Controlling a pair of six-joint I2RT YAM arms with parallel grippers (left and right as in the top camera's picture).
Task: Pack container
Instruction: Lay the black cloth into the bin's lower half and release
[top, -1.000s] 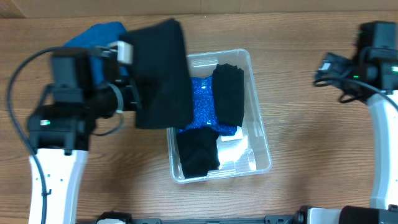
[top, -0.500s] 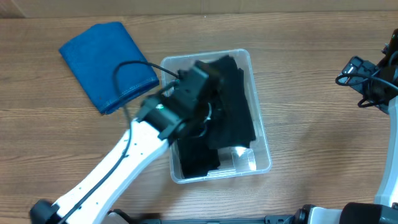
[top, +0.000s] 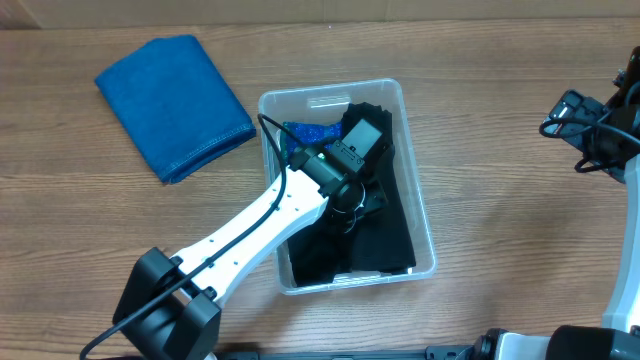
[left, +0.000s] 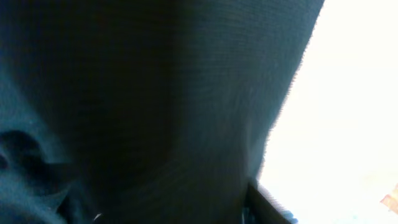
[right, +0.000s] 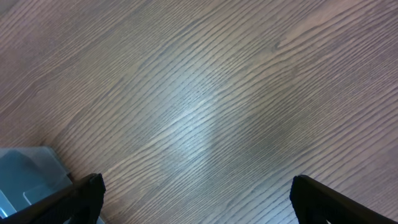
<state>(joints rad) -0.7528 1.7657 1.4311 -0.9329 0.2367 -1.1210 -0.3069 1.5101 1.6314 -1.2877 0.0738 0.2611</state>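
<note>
The clear container (top: 420, 215) stands mid-table and holds dark clothes. A black cloth (top: 385, 235) lies spread over most of its inside. A blue glittery item (top: 305, 133) shows at its far left corner. My left gripper (top: 352, 192) reaches into the container, low over the black cloth. In the left wrist view the black cloth (left: 137, 106) fills the frame and hides the jaws, which are partly open. My right gripper (right: 199, 205) is open and empty over bare wood; the container's corner (right: 28, 174) shows at its lower left.
A folded blue cloth (top: 172, 105) lies on the table at the far left of the container. The right arm (top: 600, 130) hovers at the table's right edge, well apart from the container.
My left arm swung right from beside the blue cloth, carried the black cloth into the container and lowered it, covering the blue glittery item and smaller black pieces. The right arm shifted slightly right.
</note>
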